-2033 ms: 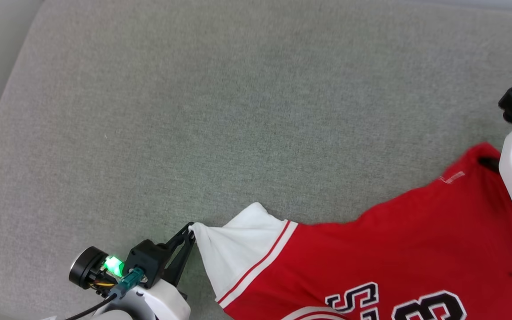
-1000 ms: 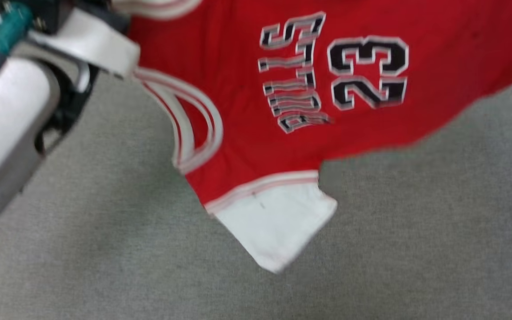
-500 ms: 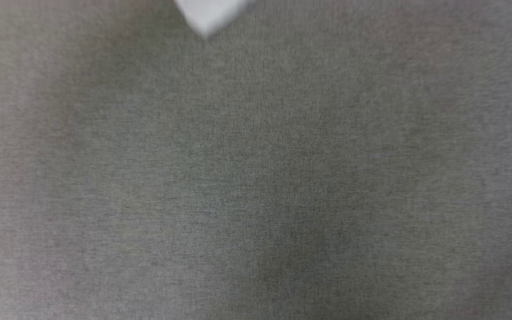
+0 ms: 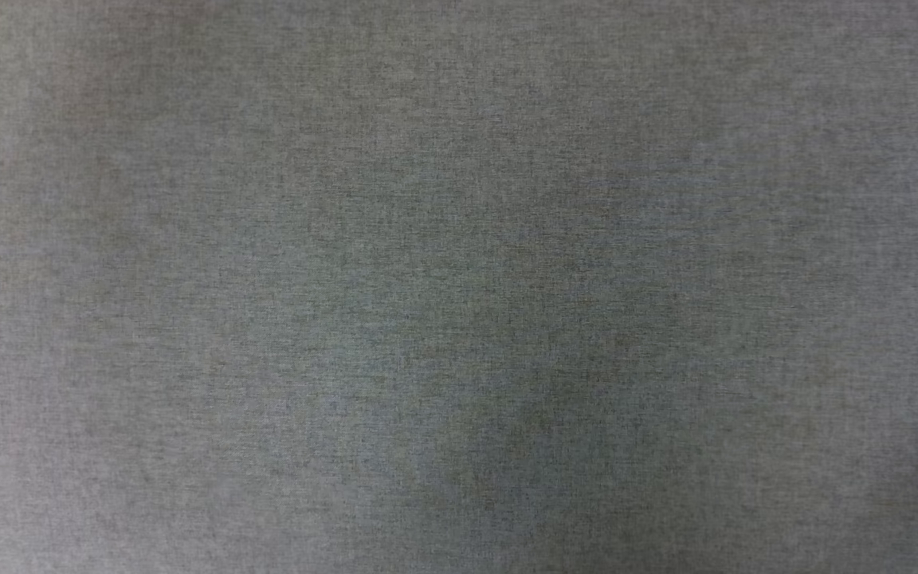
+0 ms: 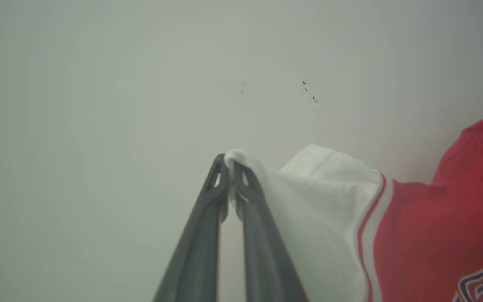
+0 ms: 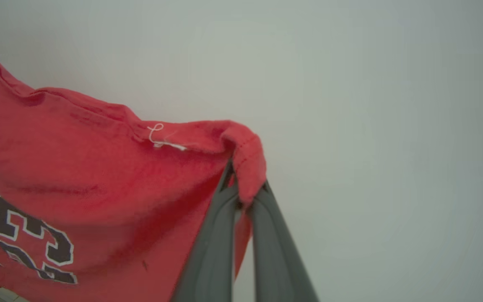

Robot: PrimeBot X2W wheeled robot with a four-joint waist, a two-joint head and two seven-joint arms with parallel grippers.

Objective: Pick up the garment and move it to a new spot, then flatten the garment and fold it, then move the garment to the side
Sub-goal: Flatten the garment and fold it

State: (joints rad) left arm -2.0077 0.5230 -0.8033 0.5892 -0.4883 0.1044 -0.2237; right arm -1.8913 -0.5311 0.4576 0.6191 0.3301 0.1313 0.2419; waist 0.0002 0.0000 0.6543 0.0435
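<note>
The garment (image 5: 434, 226) hangs between both arms: left gripper (image 5: 229, 164) pinches its white sleeve tip, right gripper (image 6: 243, 191) pinches a red hem corner. Black, white-edged "23" (image 6: 29, 239) reads on the red front; lettering (image 5: 476, 285) beside it is cut off, unreadable. Head view shows grey fabric surface (image 4: 459, 287).

The grey fabric surface (image 4: 459, 287) gives wide room; the garment (image 6: 78, 176) hangs in the way.

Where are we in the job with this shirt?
Done: garment picked up, left claw shut on its white sleeve, right claw shut on a red corner. In hand: apparently the move to a new spot. Left: laying down, flattening, folding, moving aside.
</note>
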